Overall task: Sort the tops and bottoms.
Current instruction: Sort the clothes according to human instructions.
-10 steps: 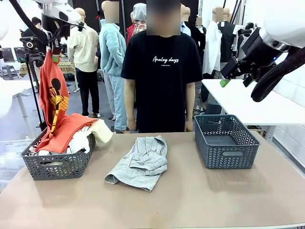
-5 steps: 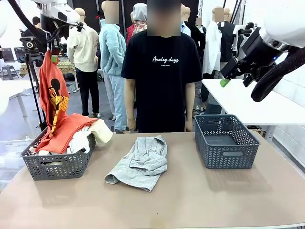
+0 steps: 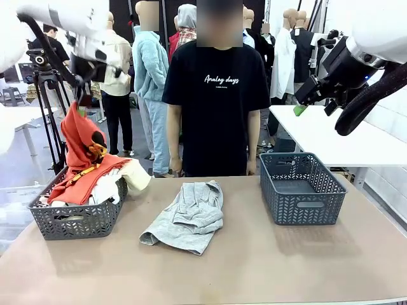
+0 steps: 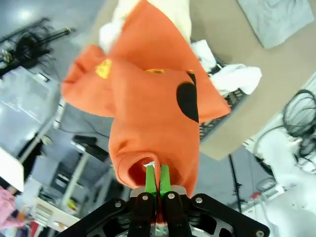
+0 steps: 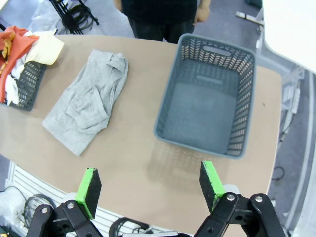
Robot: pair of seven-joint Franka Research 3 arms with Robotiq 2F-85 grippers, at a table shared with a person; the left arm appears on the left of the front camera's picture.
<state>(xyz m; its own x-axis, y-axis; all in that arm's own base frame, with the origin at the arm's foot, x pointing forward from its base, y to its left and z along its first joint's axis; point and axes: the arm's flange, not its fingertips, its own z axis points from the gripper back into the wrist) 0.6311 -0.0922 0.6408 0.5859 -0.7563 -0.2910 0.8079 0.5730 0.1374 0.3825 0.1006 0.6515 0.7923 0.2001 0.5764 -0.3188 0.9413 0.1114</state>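
Front, left claw (image 3: 81, 96): clamped on the orange top (image 3: 79, 136), which hangs over the left basket (image 3: 70, 219) with its lower end on the pile there.
Front, progress: grey garment (image 3: 187, 216) lies mid-table and the right basket (image 3: 302, 203) is empty. I judge most sorting is left.
Left wrist, grip: pads together on a fold of the orange top.
Right wrist, right claw (image 5: 150, 185): jaws wide apart, holding nothing, high above the right basket.

Bright, even light is coming from overhead in the front view. The basket (image 3: 304, 206) at right is casting only a soft, pale shadow on the table (image 3: 254, 267). The white arm (image 3: 63, 16) at upper left is showing blurred and overexposed. In the left wrist view the orange-red top (image 4: 153, 113) is looking sharp, while the background is curving and blurring toward the edges.
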